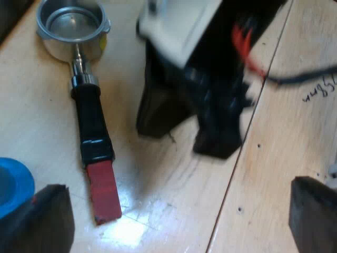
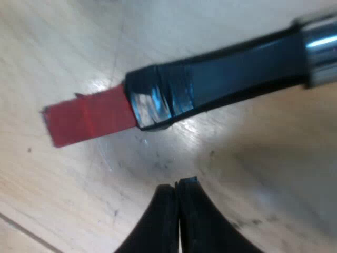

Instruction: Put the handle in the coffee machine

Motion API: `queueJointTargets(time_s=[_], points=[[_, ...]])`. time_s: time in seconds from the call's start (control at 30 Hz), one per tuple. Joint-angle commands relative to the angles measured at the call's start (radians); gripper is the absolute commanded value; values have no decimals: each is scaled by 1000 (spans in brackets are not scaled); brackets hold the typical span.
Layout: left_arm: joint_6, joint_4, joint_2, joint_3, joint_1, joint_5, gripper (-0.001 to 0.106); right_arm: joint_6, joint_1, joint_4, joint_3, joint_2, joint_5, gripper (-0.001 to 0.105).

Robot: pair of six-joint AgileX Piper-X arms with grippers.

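Wooden table (image 2: 79,47) carried the loose holder (image 1: 89,113) lying flat, my right gripper (image 2: 177,185) pressed closed just beside its handle (image 2: 237,68), my left gripper (image 1: 179,211) wide, so descending closed could knock the handle aside instead of gripping it.

Right tool (image 2: 177,184) closed, near red-ended handle (image 2: 210,79), flat on wooden table (image 2: 68,205)

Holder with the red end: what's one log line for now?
holder: lying loose on table | left gripper: open | right gripper: shut, beside handle, not holding
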Motion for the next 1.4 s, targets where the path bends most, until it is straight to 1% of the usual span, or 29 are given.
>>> queueJointTargets(time_s=[0.03, 0.07, 0.1, 0.17, 0.23, 0.27, 0.3, 0.33, 0.4, 0.43, 0.47, 0.53, 0.6, 0.67, 0.77, 0.83, 0.9, 0.97, 1.03, 1.1, 1.13, 1.17, 1.3, 1.37, 1.4], points=[[10, 19, 0, -3, -1, 2, 85, -22, 4, 55, -10, -66, 36, 0], [10, 26, 0, -3, -1, 2, 85, -43, 4, 77, -10, -99, 49, 0], [10, 30, 0, -3, -1, 2, 85, -48, 4, 91, -12, -115, 56, 0], [14, 41, -3, -3, -1, 2, 85, -56, 4, 158, -24, -178, 104, 0], [32, 50, -11, -3, -1, 4, 85, -62, 4, 193, -34, -224, 128, 6], [40, 58, -20, -5, -1, 4, 85, -63, 4, 217, -43, -252, 146, 13], [41, 66, -32, -5, -1, 4, 85, -63, 4, 235, -52, -274, 159, 23], [41, 70, -39, -5, -1, 6, 85, -67, 4, 245, -57, -282, 163, 26], [41, 89, -70, -5, -1, 8, 85, -104, 4, 277, -79, -330, 177, 48], [41, 94, -79, -5, -1, 8, 85, -109, 4, 281, -83, -341, 177, 51], [41, 102, -101, -5, -1, 8, 85, -119, 4, 286, -92, -361, 185, 58], [41, 111, -117, -5, -1, 8, 85, -122, 4, 291, -102, -384, 203, 60], [50, 137, -173, -5, -1, 8, 85, -122, 4, 320, -120, -409, 229, 60], [55, 159, -229, -5, -1, 15, 85, -125, 4, 371, -143, -430, 276, 60], [54, 168, -310, -5, -1, 16, 85, -150, 4, 425, -164, -452, 305, 60], [50, 167, -350, -7, -1, 16, 85, -162, 4, 439, -171, -463, 305, 64], [46, 167, -402, -7, -1, 16, 85, -163, 4, 446, -170, -479, 299, 75], [46, 167, -420, -7, -1, 16, 85, -163, 4, 452, -170, -485, 298, 77], [44, 167, -434, -7, -1, 16, 85, -163, 4, 455, -170, -485, 298, 76], [28, 165, -433, -7, -1, 16, 85, -169, 4, 455, -170, -485, 298, 76], [25, 162, -433, -3, -1, 16, 85, -177, 4, 455, -170, -485, 298, 76], [25, 162, -433, -3, -1, 16, 85, -212, 4, 455, -170, -485, 298, 76], [14, 154, -433, 1, -1, 16, 85, -221, 4, 455, -170, -485, 298, 76], [3, 146, -433, 6, -1, 16, 85, -241, 4, 455, -170, -485, 298, 76], [-44, 104, -427, 26, -1, 6, 85, -251, 4, 455, -170, -485, 298, 76]])
